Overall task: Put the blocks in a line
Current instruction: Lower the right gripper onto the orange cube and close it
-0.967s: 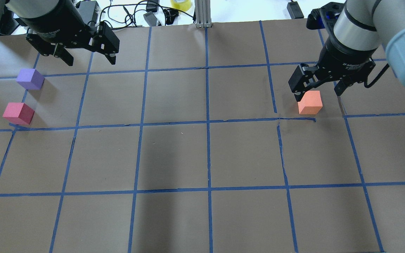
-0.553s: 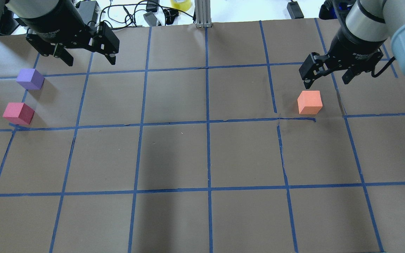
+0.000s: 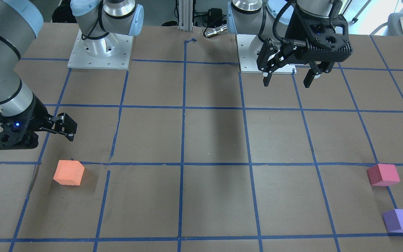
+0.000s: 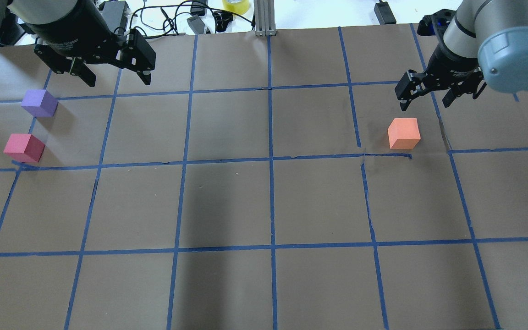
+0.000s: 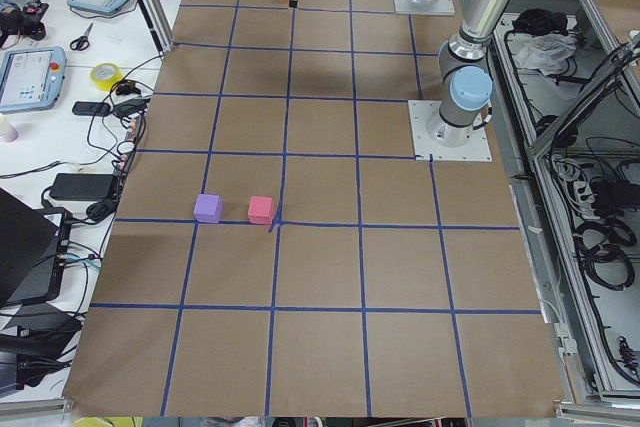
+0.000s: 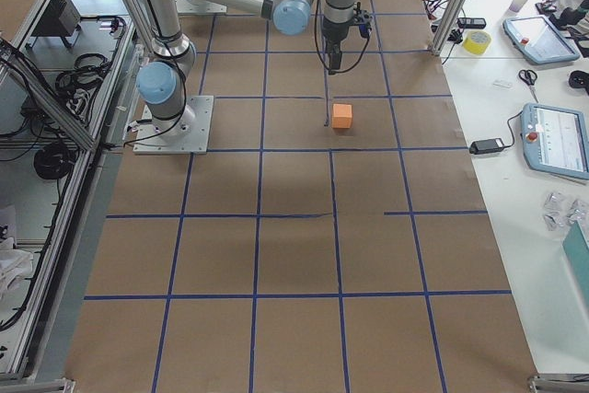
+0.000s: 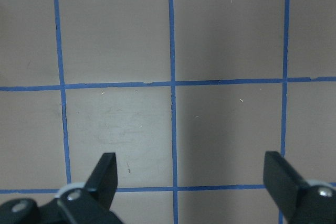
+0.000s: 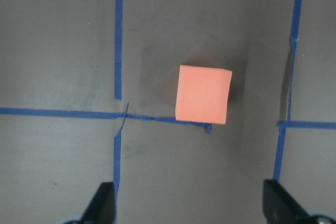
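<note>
The right arm [image 3: 2,94] and left arm [image 3: 247,17] are silver-grey tubes with pale blue joint caps [image 3: 136,15]. Each is bolted to a square metal base plate [image 3: 100,52] dotted with screws. The left gripper [image 3: 287,84] is matt black, with 2 angular fingers [image 3: 309,78], white lettering [image 4: 64,44] and a black cable [image 3: 275,22] at the wrist. The right gripper [image 4: 424,105] looks alike; a small blue light [image 3: 17,124] glows on its mount.

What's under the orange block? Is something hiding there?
The orange block sits flat on the brown paper, with a blue tape line close beside it. The spot right beneath the block is covered, so nothing there can be seen.
</note>
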`<state>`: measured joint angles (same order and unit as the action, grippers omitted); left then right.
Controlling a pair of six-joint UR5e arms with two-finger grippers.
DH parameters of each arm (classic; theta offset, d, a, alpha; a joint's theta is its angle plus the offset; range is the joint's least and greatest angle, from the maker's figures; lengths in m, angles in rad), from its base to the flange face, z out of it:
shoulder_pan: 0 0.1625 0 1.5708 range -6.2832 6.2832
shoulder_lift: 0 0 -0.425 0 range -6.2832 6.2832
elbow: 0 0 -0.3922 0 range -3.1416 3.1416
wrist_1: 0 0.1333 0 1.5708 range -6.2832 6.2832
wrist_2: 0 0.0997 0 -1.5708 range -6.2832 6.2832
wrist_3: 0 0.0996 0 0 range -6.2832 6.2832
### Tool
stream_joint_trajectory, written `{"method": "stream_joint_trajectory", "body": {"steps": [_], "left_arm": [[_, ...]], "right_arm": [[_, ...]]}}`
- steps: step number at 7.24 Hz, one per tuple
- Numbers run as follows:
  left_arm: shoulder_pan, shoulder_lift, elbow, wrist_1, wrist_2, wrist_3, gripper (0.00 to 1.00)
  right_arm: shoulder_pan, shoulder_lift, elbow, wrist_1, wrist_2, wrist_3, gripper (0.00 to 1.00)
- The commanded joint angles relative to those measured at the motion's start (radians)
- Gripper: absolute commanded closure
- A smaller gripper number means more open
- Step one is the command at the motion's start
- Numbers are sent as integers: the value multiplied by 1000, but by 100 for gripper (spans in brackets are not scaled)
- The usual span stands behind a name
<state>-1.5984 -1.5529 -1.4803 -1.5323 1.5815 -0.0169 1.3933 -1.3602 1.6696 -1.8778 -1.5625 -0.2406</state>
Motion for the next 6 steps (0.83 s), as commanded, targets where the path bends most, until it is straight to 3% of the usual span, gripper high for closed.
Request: {"method": "stream_joint_trajectory", "body": {"steps": [1,3,6], "left_arm": [[0,-1,0,0,0,0,0],[0,-1,0,0,0,0,0],[0,-1,0,1,0,0,0]], "right_arm": [[-5,113,1,-155,-4,-78,0],[-14,205,1,-214,-11,-69,0],[-16,251,1,-212,-13,-63,0]]}}
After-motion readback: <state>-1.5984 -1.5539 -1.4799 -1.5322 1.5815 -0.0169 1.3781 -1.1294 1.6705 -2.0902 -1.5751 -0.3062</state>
